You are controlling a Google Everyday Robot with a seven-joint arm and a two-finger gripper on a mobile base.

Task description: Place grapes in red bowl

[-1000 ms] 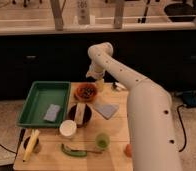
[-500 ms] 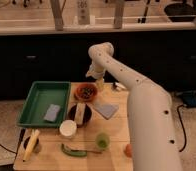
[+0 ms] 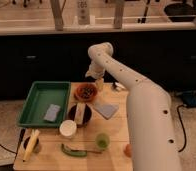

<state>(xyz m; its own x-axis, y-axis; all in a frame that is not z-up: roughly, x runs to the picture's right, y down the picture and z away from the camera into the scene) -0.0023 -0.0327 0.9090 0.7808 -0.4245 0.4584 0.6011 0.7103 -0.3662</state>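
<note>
Grapes (image 3: 86, 91) appear to lie inside the red bowl (image 3: 78, 93) at center frame, so your placing looks done. The gripper (image 3: 98, 83) hangs just right of the bowl; whether it is spread, you cannot tell. Only withdrawal seems left.

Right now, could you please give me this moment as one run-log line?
tool: low beside red bowl, at its far right | grapes: dark cluster inside red bowl | status: placement looks done

your wooden table (image 3: 116, 127) carries: green tray (image 3: 43, 102) at left, red bowl (image 3: 86, 92), dark bowl (image 3: 81, 114), white cup (image 3: 67, 128), green cup (image 3: 102, 140), grey cloth (image 3: 106, 109), banana (image 3: 30, 145) front-left. gripper (image 3: 98, 84) hangs over the far edge, near red bowl.
</note>
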